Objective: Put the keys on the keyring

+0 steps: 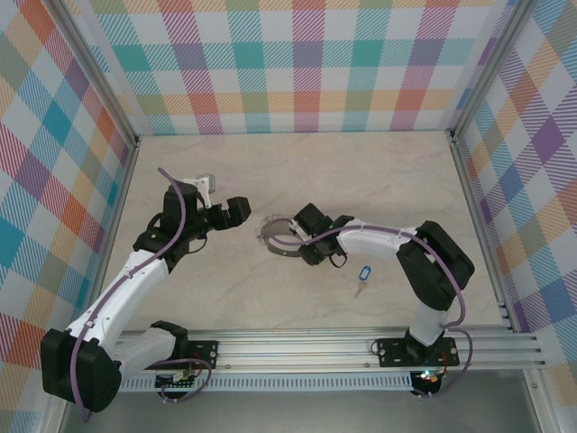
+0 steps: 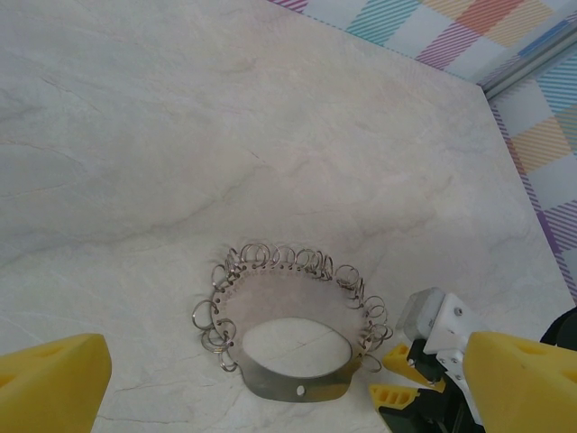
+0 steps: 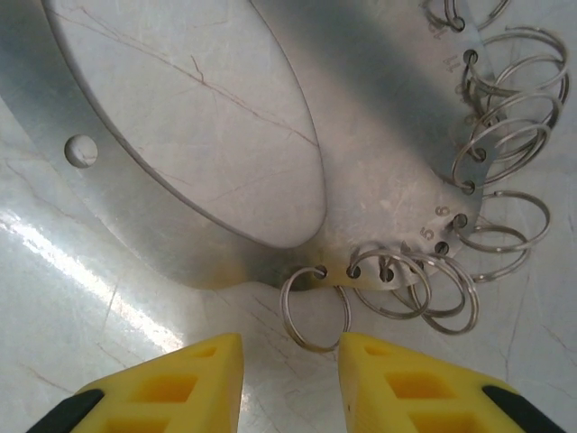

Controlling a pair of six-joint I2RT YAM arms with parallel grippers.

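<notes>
Seen from above, the keyring (image 1: 270,242) lies flat on the desk (image 1: 379,171) between the two arms. The right hand (image 1: 302,238) is down at its near-right edge. The left hand (image 1: 238,211) hangs just beside the ring on the other side, apart from it. The keys (image 1: 362,274) lie on bare desk well apart from the ring, near the right arm's forearm (image 1: 374,240). If that forearm sinks or swings, it could sweep the keys away. The two hands are also near enough to each other that a reach by either risks a knock.

In the left wrist view, this hand's fingers (image 2: 54,379) are spread wide and hold nothing, with the ring on the desk between and beyond them. The right hand sits at the ring's lower right corner, beside the wire loops (image 2: 297,262). Nothing pins the ring down, so a nudge there would likely slide or turn it on the smooth surface.

In the right wrist view, the fingertips (image 3: 180,388) are drawn partway together with a gap between them. They flank one wire loop (image 3: 315,311) that juts from the ring's edge, and they pinch nothing yet. That loop is thin and lies flat, so closing pads may ride over it or scrape the desk. Overlapping loops just to its right could get caught as well, and any pull may drag the whole ring.
</notes>
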